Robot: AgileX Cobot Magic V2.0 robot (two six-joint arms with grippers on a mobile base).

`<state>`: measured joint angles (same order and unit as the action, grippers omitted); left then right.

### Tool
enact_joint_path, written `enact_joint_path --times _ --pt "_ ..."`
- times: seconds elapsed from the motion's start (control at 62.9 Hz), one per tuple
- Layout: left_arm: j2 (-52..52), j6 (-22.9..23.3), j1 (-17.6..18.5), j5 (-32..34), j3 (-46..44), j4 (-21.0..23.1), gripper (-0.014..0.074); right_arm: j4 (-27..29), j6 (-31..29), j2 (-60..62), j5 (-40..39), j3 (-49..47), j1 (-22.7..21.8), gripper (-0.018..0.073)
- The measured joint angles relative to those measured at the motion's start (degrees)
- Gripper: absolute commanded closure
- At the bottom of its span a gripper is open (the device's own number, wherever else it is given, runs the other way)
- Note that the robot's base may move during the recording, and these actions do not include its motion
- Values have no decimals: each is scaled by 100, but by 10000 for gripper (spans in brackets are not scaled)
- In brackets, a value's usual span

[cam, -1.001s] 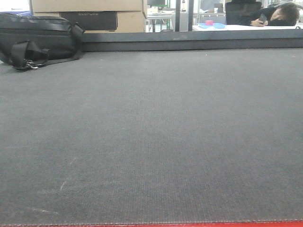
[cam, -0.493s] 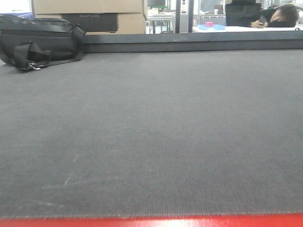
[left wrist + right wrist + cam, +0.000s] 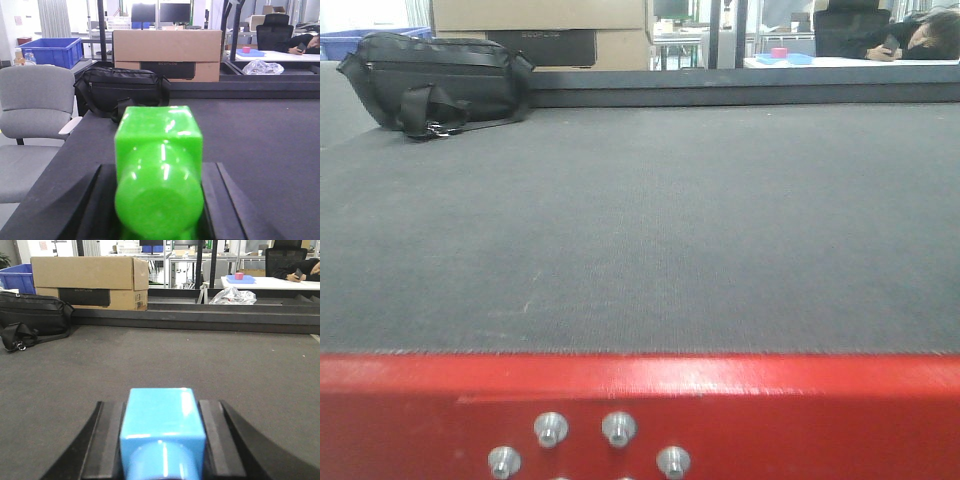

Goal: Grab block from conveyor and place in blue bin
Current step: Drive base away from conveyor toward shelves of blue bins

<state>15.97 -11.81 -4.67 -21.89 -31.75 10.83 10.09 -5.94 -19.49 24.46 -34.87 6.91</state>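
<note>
The left wrist view shows my left gripper [image 3: 159, 172] shut on a glossy green block [image 3: 159, 150], which is held just above the dark grey conveyor [image 3: 260, 150]. In the right wrist view my right gripper [image 3: 161, 410] is shut on a light blue block [image 3: 161, 415] over the conveyor [image 3: 200, 360]. A blue bin [image 3: 50, 50] stands off the belt at the far left, behind a grey chair; its corner shows as the blue bin [image 3: 17, 276] and the blue bin [image 3: 355, 42]. The front view shows the conveyor [image 3: 650, 220] but neither gripper.
A black bag [image 3: 435, 80] lies at the belt's far left, with a cardboard box [image 3: 167, 52] behind it. The red frame [image 3: 720, 400] with bolts fills the near edge. A grey chair [image 3: 32, 105] stands left of the belt. A person [image 3: 920, 35] leans on a far table.
The front view has drawn back and shifted: the red frame now fills the bottom of the picture and the black bag sits further right. No block has appeared on the belt.
</note>
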Motion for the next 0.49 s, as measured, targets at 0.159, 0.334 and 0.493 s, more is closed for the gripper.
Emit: enact_joint_path --times 0.159,0.334,0.493 --pt "-18 0 0 0 0 0 708 0 0 0 0 0 3 721" --pt "-166 0 0 0 0 0 708 0 0 0 0 0 3 721" --pt "-267 0 0 25 0 10 708 0 0 0 0 0 3 721"
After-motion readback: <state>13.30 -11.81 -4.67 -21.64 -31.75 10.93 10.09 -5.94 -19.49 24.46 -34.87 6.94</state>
